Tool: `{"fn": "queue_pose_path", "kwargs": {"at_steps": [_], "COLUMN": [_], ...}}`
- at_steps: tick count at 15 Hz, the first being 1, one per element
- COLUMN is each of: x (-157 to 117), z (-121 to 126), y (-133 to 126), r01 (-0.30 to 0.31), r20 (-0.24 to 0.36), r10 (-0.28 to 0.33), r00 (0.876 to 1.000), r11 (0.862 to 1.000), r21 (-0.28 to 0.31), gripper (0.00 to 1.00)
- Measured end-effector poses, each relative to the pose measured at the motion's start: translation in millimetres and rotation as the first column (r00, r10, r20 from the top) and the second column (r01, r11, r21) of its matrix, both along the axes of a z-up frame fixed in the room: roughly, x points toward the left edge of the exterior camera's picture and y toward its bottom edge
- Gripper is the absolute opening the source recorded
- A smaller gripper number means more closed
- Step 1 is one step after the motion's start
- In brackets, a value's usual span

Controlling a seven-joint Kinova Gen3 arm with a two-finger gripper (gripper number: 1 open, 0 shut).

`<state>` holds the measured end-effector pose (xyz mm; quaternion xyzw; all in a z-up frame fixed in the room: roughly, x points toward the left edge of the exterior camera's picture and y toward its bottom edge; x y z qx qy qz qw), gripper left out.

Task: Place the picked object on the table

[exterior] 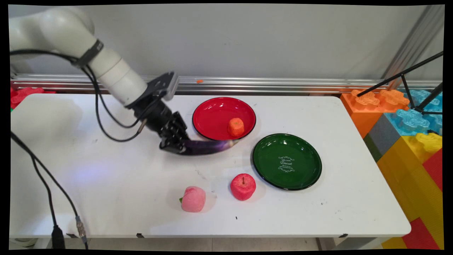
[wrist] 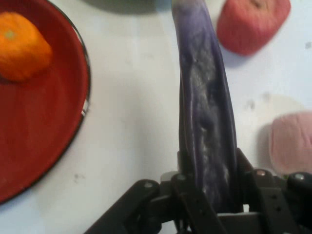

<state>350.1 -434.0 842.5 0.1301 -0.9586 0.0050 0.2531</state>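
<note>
Eggplant (exterior: 210, 146) sits pinched in the tool (exterior: 176, 143), held lengthwise just off the near rim of the red plate (exterior: 212, 117), where an orange (exterior: 235, 127) rests. In front of that plate on the counter (exterior: 106, 184) lie a green plate (exterior: 304, 173), an apple (exterior: 243, 186) and a peach (exterior: 193, 199).

Hand view: tool (wrist: 207, 195) clamps the eggplant (wrist: 204, 107) beside the red plate (wrist: 44, 126); orange (wrist: 22, 46), apple (wrist: 253, 24) and peach (wrist: 292, 141) show.

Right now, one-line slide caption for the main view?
Gripper holds an eggplant beside the red plate with an orange.
</note>
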Motion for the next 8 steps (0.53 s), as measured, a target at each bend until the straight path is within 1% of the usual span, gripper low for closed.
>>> {"fn": "queue_pose_path", "kwargs": {"at_steps": [3, 5, 8], "x": [4, 7, 8], "z": [-17, -34, -51], "y": [6, 9, 10], "r01": [0.019, 0.031, 0.041], "r20": [0.03, 0.056, 0.077], "r10": [-0.019, -0.03, -0.038], "r00": [0.999, 0.998, 0.996], "r11": [1.0, 0.999, 0.999], "r21": [-0.007, -0.018, -0.032], "gripper": [0.0, 0.0, 0.0]}}
